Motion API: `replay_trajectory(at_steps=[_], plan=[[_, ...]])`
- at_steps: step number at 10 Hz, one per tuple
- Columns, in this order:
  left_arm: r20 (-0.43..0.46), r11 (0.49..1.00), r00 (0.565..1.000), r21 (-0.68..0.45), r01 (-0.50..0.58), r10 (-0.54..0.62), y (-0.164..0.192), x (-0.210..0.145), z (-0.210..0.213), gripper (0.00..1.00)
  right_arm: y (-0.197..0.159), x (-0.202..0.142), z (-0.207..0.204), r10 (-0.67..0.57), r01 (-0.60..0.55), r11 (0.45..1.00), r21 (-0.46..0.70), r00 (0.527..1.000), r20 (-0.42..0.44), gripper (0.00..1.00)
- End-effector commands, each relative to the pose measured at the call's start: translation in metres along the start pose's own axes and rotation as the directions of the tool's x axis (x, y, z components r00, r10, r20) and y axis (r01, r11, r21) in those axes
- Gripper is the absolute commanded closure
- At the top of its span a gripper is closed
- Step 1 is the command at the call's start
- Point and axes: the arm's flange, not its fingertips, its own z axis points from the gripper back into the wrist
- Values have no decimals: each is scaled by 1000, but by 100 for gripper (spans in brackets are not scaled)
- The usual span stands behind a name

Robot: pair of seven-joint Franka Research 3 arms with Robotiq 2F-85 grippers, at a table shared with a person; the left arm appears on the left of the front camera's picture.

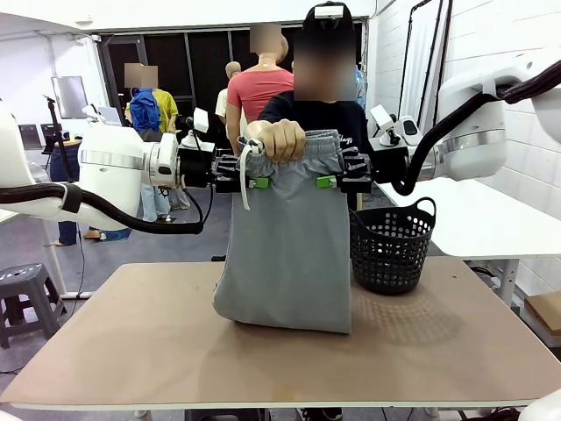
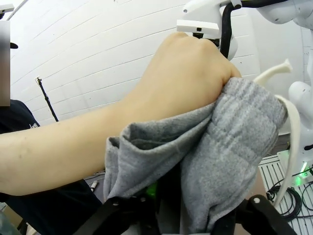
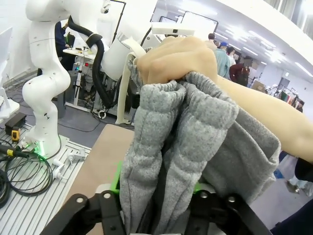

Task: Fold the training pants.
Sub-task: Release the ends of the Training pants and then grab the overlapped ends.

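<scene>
The training pants [image 1: 285,254] hang beside the black basket [image 1: 392,246], seemingly folded in half, a person's hand [image 1: 279,139] holding the top, while the left gripper [image 1: 252,178] and right gripper [image 1: 330,178] sit at its sides, I cannot tell if squeezing, so more folding looks left.

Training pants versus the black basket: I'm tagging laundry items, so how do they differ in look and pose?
The training pants are light grey cloth; the basket is black open mesh. The pants hang from a person's hand at the waistband; the basket stands on its own. The pants reach higher than the basket. Both touch the table at the bottom.
</scene>
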Motion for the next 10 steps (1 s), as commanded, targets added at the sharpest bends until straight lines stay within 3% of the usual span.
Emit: replay_trajectory(at_steps=[1,7,10], plan=[[21,1000,1000,31,-6,5,-1,0,0,0,-5,0,-4,-41,41,999,-14,999,3,0],[20,998,998,33,-53,52,-16,-3,9,0,-6,-2,-5,-82,82,997,-12,996,32,0],[11,996,999,78,-50,49,-20,-5,19,0,-4,-1,-2,-102,102,994,-28,995,8,0]])
